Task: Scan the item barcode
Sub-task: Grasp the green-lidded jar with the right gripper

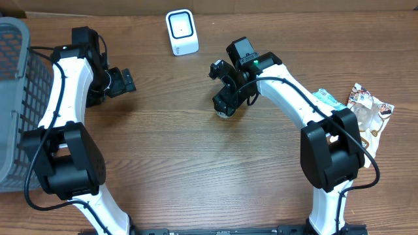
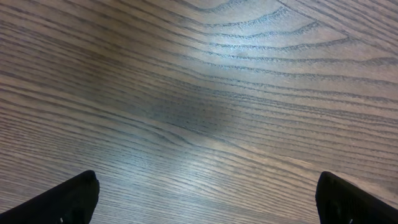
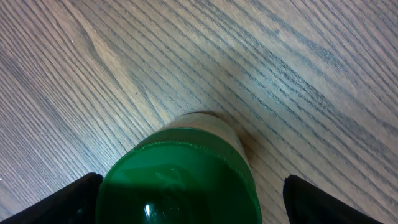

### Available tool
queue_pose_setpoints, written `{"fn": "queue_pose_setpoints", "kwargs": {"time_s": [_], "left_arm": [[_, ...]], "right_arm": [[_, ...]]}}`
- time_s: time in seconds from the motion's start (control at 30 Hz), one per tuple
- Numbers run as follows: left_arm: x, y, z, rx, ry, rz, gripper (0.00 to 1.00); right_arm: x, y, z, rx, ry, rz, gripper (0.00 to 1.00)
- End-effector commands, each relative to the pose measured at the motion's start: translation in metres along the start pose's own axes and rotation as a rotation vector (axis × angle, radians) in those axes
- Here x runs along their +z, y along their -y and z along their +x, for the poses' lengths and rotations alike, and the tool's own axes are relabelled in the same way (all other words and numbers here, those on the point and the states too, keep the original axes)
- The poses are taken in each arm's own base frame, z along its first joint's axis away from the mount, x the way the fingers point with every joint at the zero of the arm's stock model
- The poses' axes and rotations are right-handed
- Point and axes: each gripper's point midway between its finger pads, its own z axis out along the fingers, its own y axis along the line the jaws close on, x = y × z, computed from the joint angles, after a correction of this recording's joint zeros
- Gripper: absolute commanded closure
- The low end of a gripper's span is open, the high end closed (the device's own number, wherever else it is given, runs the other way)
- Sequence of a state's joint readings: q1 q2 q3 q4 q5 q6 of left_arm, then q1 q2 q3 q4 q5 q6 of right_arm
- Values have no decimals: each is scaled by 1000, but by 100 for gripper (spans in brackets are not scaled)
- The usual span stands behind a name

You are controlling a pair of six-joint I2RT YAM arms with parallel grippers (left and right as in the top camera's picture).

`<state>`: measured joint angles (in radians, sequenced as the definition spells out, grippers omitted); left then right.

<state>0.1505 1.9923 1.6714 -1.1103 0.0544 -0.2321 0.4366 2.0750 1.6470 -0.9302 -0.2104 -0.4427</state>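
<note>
- Green-lidded round jar point(image 3: 180, 174) stands upright on the wooden table point(image 1: 196, 163), directly under the right wrist camera and between that arm's two fingers.
- Right gripper point(image 3: 191, 183): jaws spread and straddling the jar. The left-hand finger in the wrist view sits just beside the lid and the other shows a gap, so nothing is clamped yet.
- Left gripper point(image 2: 208, 186): jaws fully apart over bare wood, holding nothing, well away from the jar.
- Step in hand, as I judge it: securing the jar before lifting.
- To do it well: centre the jar so both pads meet it together (an off-centre close could nudge or tip it), and grip the body rather than the smooth lid.
- No barcode shows in any view, so the label side cannot be told; leave as much of the wall uncovered as possible.
- White box-shaped scanner point(image 1: 181, 31) stands at the far edge of the table, near the jar; its window must face the label.
- Further out: grey mesh basket point(image 1: 13, 78) at the left edge, printed snack packets point(image 1: 369, 111) at the right.
</note>
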Motion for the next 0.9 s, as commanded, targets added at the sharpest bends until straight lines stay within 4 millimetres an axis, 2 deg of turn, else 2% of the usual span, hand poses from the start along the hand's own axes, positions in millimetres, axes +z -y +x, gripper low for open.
{"fn": "queue_pose_setpoints", "kwargs": {"time_s": [0.0, 0.87], "left_arm": [[-6, -1, -5, 9, 22, -9, 0], [-6, -1, -5, 9, 22, -9, 0]], "right_arm": [[5, -2, 3, 0, -8, -17, 9], [18, -3, 15, 5, -30, -25, 9]]}}
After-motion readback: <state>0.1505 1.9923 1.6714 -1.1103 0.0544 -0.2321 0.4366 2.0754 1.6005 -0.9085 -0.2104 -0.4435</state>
